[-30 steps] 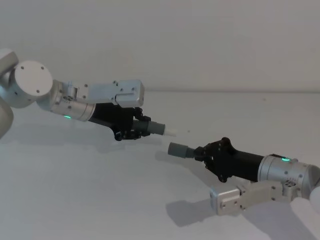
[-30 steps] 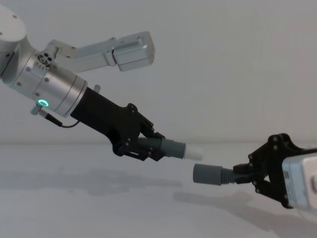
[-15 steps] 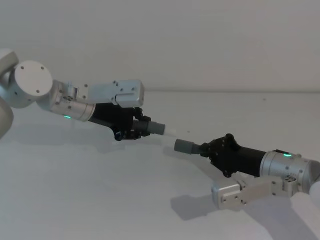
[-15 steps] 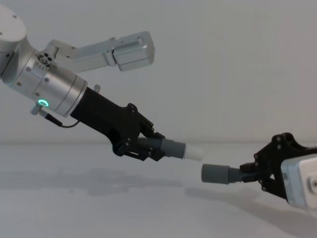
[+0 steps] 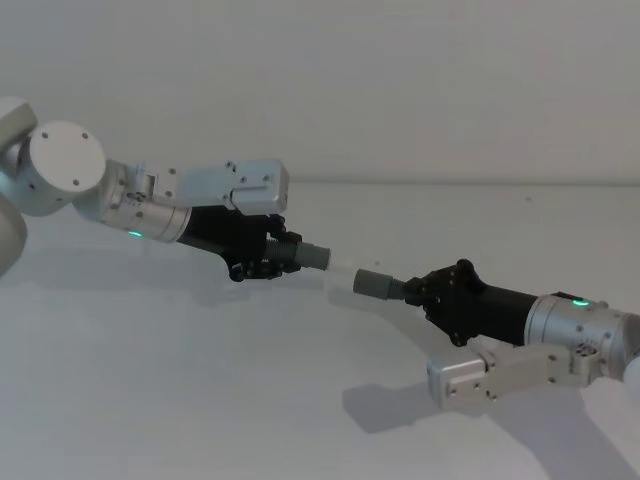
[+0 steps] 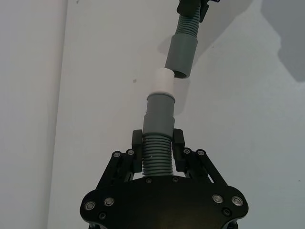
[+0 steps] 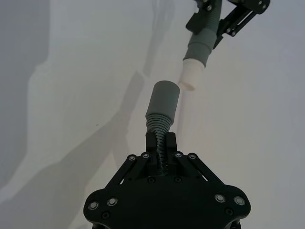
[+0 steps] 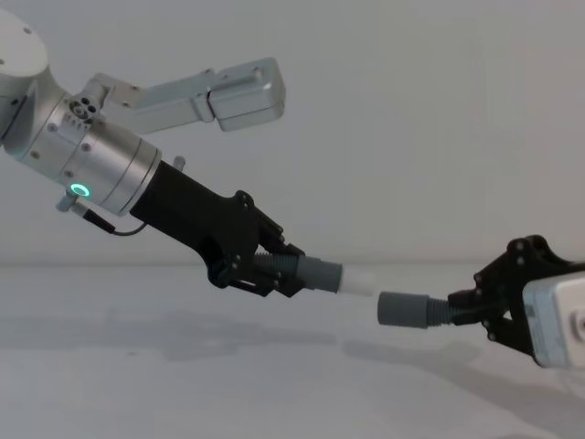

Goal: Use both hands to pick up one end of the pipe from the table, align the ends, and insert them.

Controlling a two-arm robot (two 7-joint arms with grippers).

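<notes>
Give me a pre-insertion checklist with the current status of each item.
1. Left gripper clamped on its hose: ok.
2. Right gripper clamped on its hose: ok.
3. White tip bare and facing the grey cuff: ok.
4. Ends lined up on one axis: not ok, the cuff sits offset and lower than the tip in the chest view.
5. Tip already inside the cuff: not ok, both lie apart.
6. Both hoses lifted off the table: ok.

Left gripper (image 8: 274, 271) and right gripper (image 8: 475, 306) face each other, fingers clamped.
</notes>
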